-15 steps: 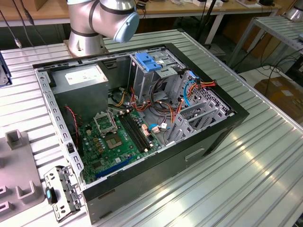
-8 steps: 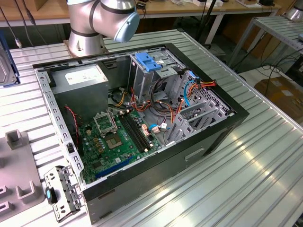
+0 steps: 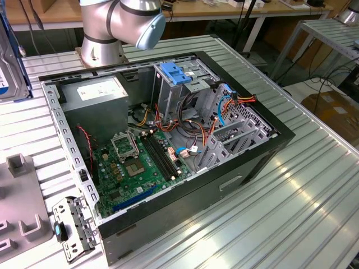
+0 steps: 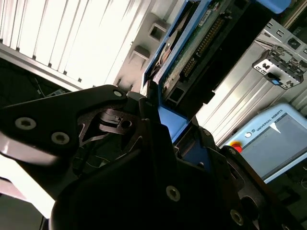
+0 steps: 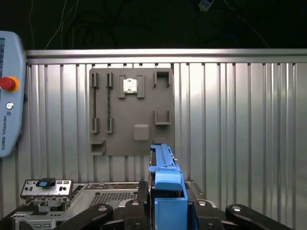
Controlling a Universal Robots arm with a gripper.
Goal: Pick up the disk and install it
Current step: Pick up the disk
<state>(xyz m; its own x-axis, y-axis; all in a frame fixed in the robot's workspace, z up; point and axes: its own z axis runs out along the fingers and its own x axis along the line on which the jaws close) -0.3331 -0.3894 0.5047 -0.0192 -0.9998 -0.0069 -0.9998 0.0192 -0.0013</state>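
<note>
The disk (image 5: pixel 164 179) stands edge-on in the first wrist view, its blue plastic carrier pinched between the black fingers (image 5: pixel 136 211) of my gripper (image 5: pixel 167 207). In the second wrist view the disk (image 4: pixel 192 43) shows its green circuit-board underside inside the blue frame, and my gripper (image 4: pixel 163 125) is shut on its near end. At the exterior view's left edge a part of the silver disk (image 3: pixel 11 61) with its blue rim hangs above the table, apart from the open computer case (image 3: pixel 263 151). Inside the case, the grey drive cage (image 3: pixel 168 98) carries a blue bracket (image 3: pixel 178 74).
The case holds a green motherboard (image 3: pixel 137 162), a power supply (image 3: pixel 95 92) and loose cables (image 3: pixel 224 109). A grey fixture plate (image 5: pixel 132 112) and a small metal bracket (image 3: pixel 70 230) lie on the ribbed table (image 3: pixel 303 213). A teach pendant (image 5: pixel 9 96) lies beside them. The arm's base (image 3: pixel 104 39) stands behind the case.
</note>
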